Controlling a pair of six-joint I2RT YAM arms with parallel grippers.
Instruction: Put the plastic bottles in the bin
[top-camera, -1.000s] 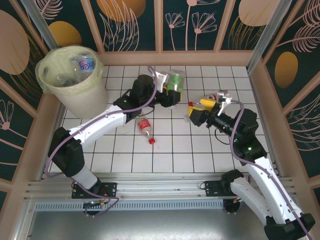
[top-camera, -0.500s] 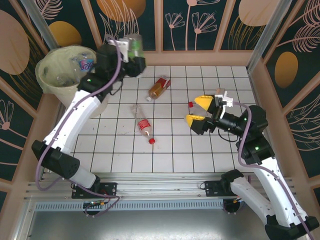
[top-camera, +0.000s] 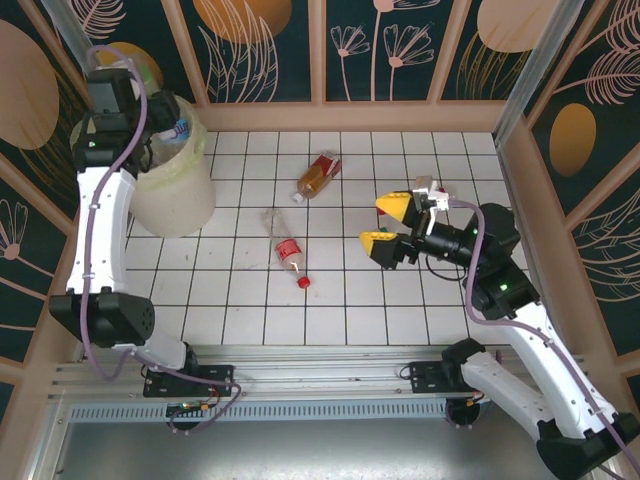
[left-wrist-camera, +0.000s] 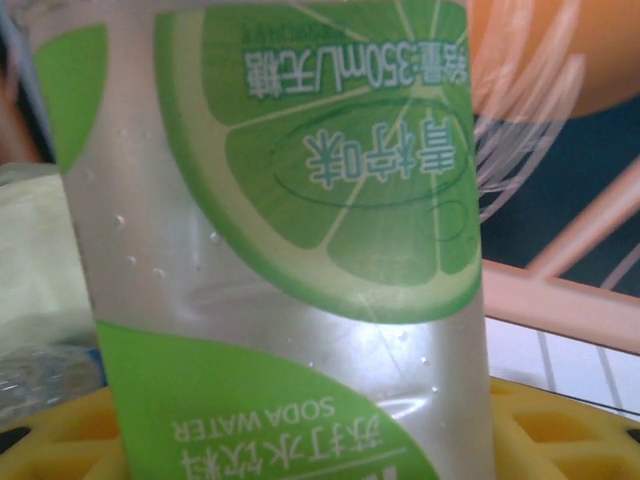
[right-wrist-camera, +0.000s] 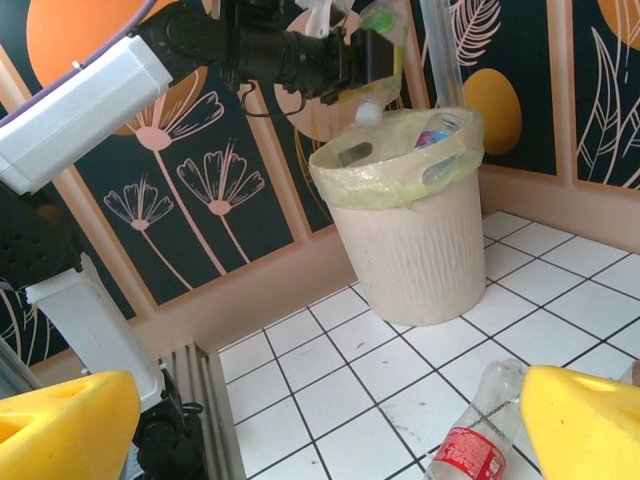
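The left tool (right-wrist-camera: 378, 45) grasps a lime-labelled bottle (left-wrist-camera: 290, 250), printed "SODA WATER" and "350mL" beside Chinese characters, above the rim of the bin (top-camera: 170, 200), not yet dropped. The bin already holds several bottles, among them a blue-labelled bottle (top-camera: 176, 128). Right of the bin, a red-labelled clear bottle (top-camera: 288, 251) and an amber bottle (top-camera: 318, 176) lie on the bench (top-camera: 400, 300), their print unreadable. Farther right of the bin, the right tool (top-camera: 385, 222) gapes empty.

Swung the left gripper (right-wrist-camera: 372, 55) off the middle of the table (top-camera: 250, 320), leftward and up to the far rim of the bin (top-camera: 180, 200). Carried the green-labelled bottle (left-wrist-camera: 290, 250) along in its jaws. Uncovered the amber bottle (top-camera: 318, 177), hidden under that arm a second back. Shifted the right gripper (top-camera: 384, 224) a little leftward, nearer the red-labelled bottle (top-camera: 286, 250).
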